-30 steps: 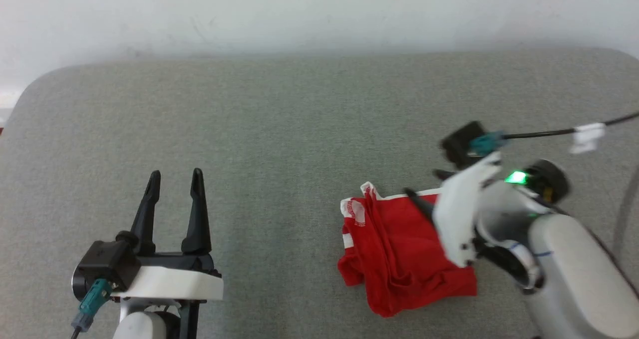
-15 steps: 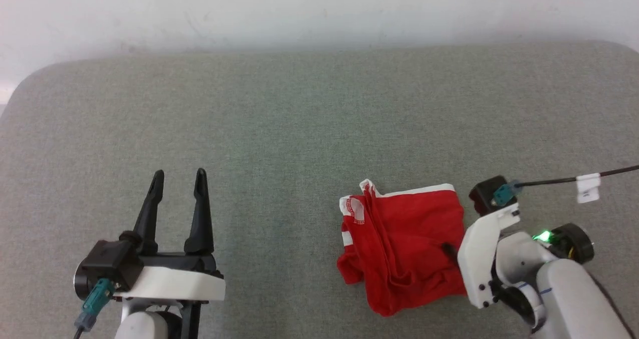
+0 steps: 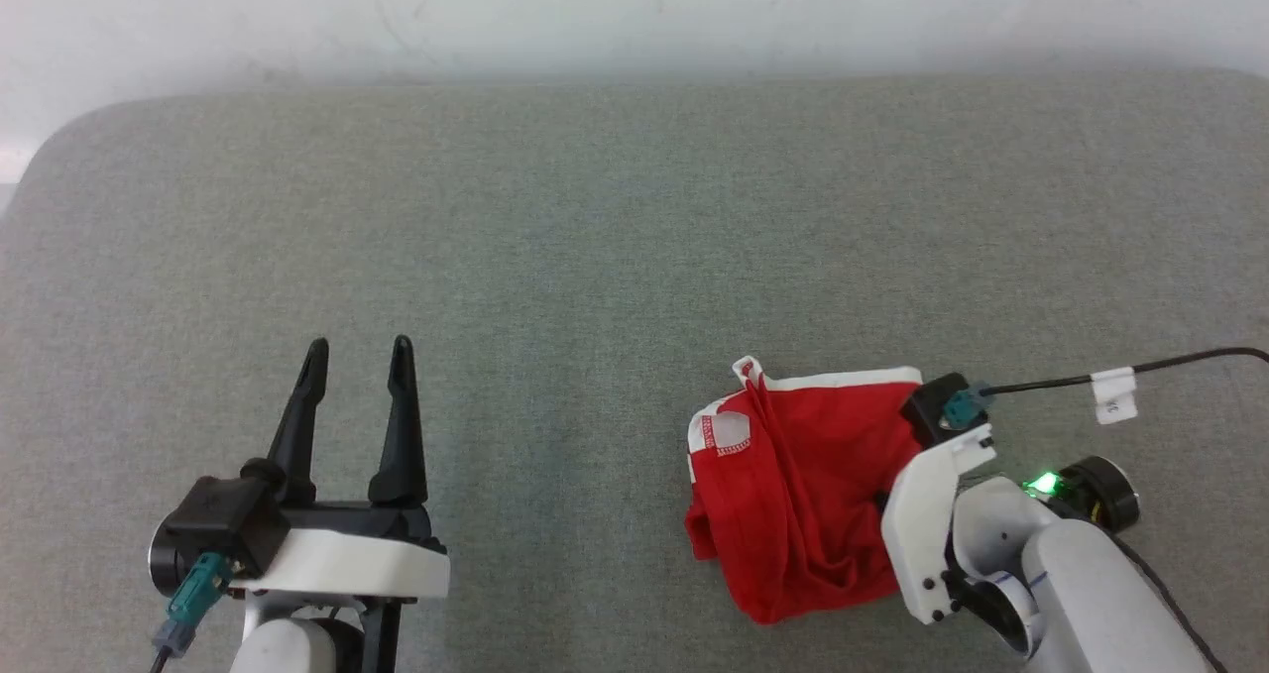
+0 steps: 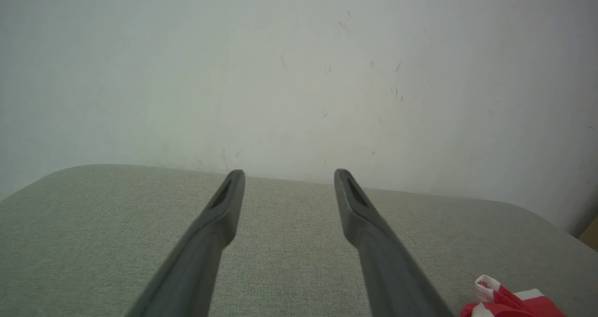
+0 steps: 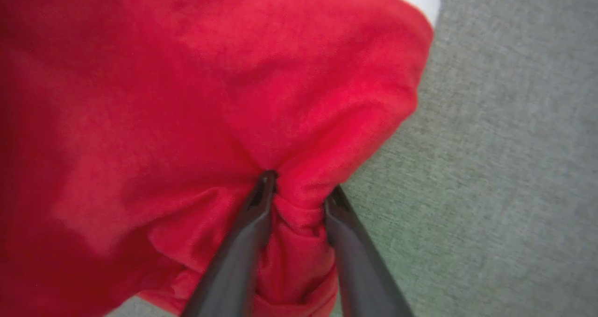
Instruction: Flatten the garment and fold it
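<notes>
While the left gripper [image 3: 357,351] rests at lower left over the grey fabric surface [image 3: 595,257], fingers spread wide and empty, the red shorts [image 3: 803,475] lie crumpled at lower right, with a white stripe along their upper edge. Right gripper [image 5: 301,186]: fingers partway closed astride a fabric ridge at the shorts' right edge; whether they clamp it cannot be told.

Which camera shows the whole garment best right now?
Head view: the garment lies crumpled on the grey surface, nearly all visible. Right wrist view shows close-up red fabric bunched between fingers of the right end effector; left wrist view catches a corner.
</notes>
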Available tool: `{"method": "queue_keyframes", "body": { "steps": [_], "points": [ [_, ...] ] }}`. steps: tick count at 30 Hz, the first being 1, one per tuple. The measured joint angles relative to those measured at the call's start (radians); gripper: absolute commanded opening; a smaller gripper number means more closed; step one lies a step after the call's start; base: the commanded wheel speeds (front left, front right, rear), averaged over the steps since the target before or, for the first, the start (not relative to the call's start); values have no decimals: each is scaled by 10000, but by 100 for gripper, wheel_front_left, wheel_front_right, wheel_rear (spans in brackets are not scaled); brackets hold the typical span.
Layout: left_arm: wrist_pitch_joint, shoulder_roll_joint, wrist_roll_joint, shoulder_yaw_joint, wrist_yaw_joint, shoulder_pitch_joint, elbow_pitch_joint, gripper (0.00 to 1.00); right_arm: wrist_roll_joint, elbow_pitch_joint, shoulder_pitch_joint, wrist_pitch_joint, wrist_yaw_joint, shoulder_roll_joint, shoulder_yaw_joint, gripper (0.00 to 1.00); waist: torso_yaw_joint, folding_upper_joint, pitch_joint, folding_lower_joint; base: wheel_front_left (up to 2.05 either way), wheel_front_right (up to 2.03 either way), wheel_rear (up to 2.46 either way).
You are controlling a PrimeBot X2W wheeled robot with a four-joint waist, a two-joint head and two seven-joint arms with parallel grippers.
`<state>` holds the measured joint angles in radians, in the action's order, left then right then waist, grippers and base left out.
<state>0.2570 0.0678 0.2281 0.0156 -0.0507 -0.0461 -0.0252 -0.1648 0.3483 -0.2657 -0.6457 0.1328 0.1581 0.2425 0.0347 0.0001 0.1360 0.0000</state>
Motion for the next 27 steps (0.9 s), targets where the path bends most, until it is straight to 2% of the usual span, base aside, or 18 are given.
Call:
{"method": "queue_keyframes", "body": {
  "steps": [6,13,16,22,27],
  "points": [
    [0,0,-19,-71,13,5,-27,100,-395,171,-530,113,6,311,940,0,-318,0,16,0,0,0,0],
    [0,25,-31,-374,182,208,-393,100,-1181,-17,-2091,-251,-2,1666,3402,0,-1372,0,111,1,0,0,0],
    [0,46,-36,-449,261,225,-573,100,-1628,31,-2889,-286,0,2157,4082,0,-2010,0,227,1,0,0,0],
    [-201,343,-276,-468,355,-35,-966,100,-2107,780,-4116,328,2,2581,4370,0,-3343,0,706,2,0,0,0],
    [-550,608,-522,-405,355,-477,-1430,100,-2159,1749,-4695,1014,0,2976,3996,0,-4059,0,1434,2,0,0,0]
  ]
}}
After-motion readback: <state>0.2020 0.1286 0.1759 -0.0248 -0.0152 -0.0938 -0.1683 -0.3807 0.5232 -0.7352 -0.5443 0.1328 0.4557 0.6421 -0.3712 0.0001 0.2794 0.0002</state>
